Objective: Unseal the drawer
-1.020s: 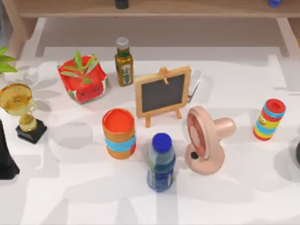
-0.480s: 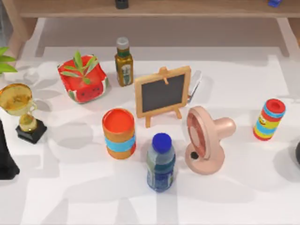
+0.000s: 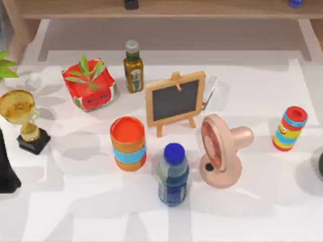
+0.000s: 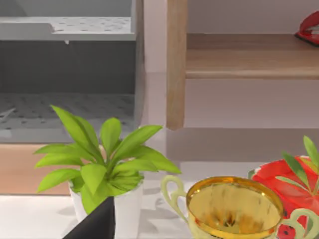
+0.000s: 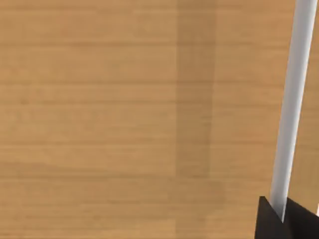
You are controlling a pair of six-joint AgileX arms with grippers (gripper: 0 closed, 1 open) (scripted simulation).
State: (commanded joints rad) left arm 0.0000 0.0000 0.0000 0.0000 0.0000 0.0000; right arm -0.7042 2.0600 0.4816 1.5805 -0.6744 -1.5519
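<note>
Looks like a rendered tabletop test scene, not a real room: flat white table (image 3: 262, 201), wooden shelf unit (image 3: 166, 9) behind, and random props like a gold trophy (image 3: 22, 118), mini chalkboard (image 3: 175, 100), pink fan (image 3: 222, 151).

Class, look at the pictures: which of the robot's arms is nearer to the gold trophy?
Left. The left arm stands just beside the gold trophy at the table's left edge; the right arm sits at the far right edge.

I see a bright white table (image 3: 262, 201) with soft gray shadows lying under each thing. The gold trophy (image 4: 234, 206) shines with a little glare. The wood panel (image 5: 124, 119) is evenly lit, with one darker band.
</note>
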